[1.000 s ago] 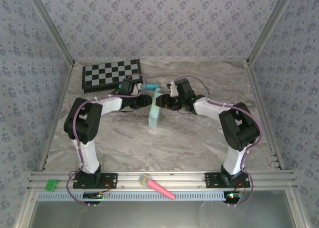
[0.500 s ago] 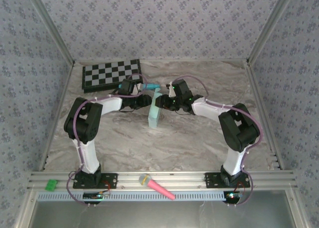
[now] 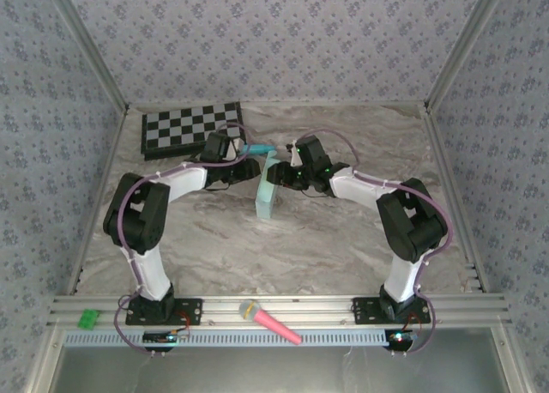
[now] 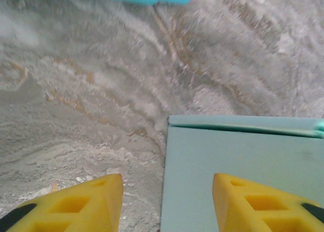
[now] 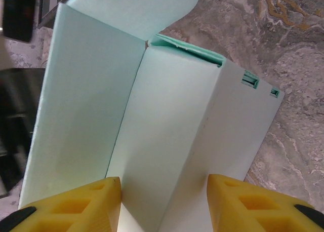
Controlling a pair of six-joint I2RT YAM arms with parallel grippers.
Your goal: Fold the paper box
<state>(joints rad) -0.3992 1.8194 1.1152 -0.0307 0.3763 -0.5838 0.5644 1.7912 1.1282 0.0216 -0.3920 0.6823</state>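
Your left arm and right arm match: white links, black joints, purple cables (looped loosely); yellow pincer fingers, with cut-outs.

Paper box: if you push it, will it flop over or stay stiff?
Probably bendy: the paper box is thin creased card, its panels angled at the folds. Likely light and apt to tip, since it looks tall and narrow on the table in the top view. Its curved flap could crumple easily.

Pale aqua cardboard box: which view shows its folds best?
Right wrist view: the pale aqua cardboard box shows creased panels, flap and slots. Left wrist view shows one flat panel; top view, a small strip.
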